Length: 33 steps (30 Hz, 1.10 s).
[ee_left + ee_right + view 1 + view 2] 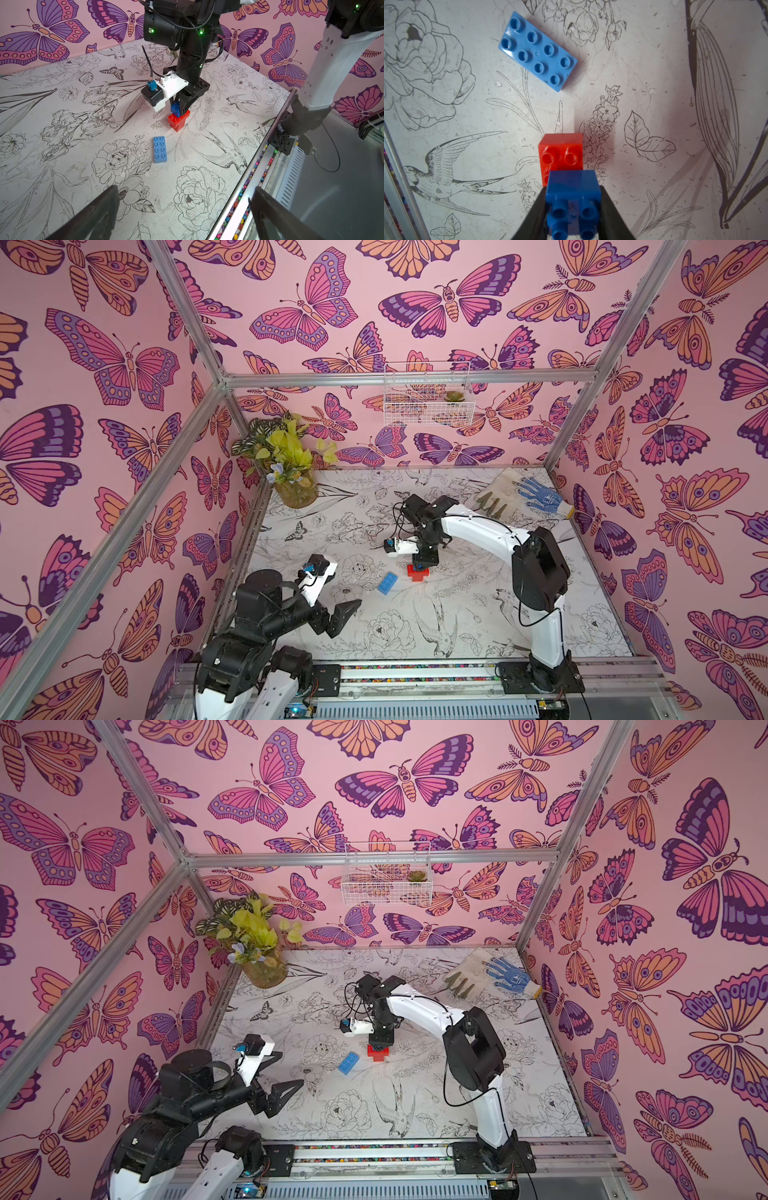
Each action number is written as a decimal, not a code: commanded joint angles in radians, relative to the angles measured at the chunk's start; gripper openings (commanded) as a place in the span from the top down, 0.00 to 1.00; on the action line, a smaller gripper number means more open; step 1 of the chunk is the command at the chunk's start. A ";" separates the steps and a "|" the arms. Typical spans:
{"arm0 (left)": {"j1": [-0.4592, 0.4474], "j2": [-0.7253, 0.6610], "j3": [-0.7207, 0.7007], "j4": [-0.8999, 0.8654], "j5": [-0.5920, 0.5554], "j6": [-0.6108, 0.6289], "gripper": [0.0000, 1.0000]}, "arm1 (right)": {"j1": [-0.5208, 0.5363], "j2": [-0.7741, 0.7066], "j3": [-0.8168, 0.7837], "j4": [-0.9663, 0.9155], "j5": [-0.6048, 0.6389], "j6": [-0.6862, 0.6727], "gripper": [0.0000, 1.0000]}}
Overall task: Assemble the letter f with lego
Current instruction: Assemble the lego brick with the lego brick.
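Lego for the letter f, part-built, light rigid plastic. Red stack (178,122): red bricks joined, standing on the table (62,128). Short blue brick (175,108): on top of the red stack, clamped by its flat side walls in the right gripper (572,197); whether it is fully seated cannot be told. Long blue brick (537,51): loose, flat, studs up, just beside the red stack. Left gripper (184,191): well apart from the red stack, jaws spread wide, empty. Handling, judged: glossy, likely slippery; grasp the smooth long sides, not the studs; the red stack may skid or tip when pressed.
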 commanded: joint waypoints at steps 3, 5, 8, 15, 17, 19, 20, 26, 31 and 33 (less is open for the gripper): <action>-0.006 0.007 0.017 -0.024 0.008 0.013 0.00 | -0.005 0.028 -0.047 -0.034 0.002 -0.004 0.80; -0.006 0.007 0.017 -0.024 0.008 0.012 0.00 | -0.005 0.019 -0.048 -0.032 0.000 -0.005 0.80; -0.006 0.007 0.017 -0.025 0.007 0.012 0.00 | -0.005 0.004 -0.048 -0.033 -0.004 -0.007 0.80; -0.006 -0.003 0.016 -0.025 0.004 0.011 0.00 | -0.005 -0.002 -0.051 -0.038 0.003 -0.006 0.79; -0.006 -0.004 0.016 -0.025 0.004 0.011 0.00 | -0.005 0.006 -0.051 -0.040 0.006 -0.005 0.79; -0.006 -0.005 0.016 -0.025 0.002 0.011 0.00 | -0.002 0.016 -0.051 -0.037 0.011 -0.005 0.79; -0.006 -0.005 0.016 -0.025 0.003 0.011 0.00 | 0.001 0.021 -0.051 -0.036 0.016 -0.005 0.79; -0.006 -0.004 0.016 -0.024 0.003 0.011 0.00 | 0.013 0.048 -0.067 -0.017 0.053 -0.008 0.79; -0.007 -0.004 0.016 -0.025 0.002 0.011 0.00 | 0.016 0.065 -0.075 -0.012 0.095 -0.010 0.76; -0.006 -0.004 0.016 -0.025 0.004 0.011 0.00 | 0.016 0.066 -0.075 -0.009 0.104 -0.011 0.75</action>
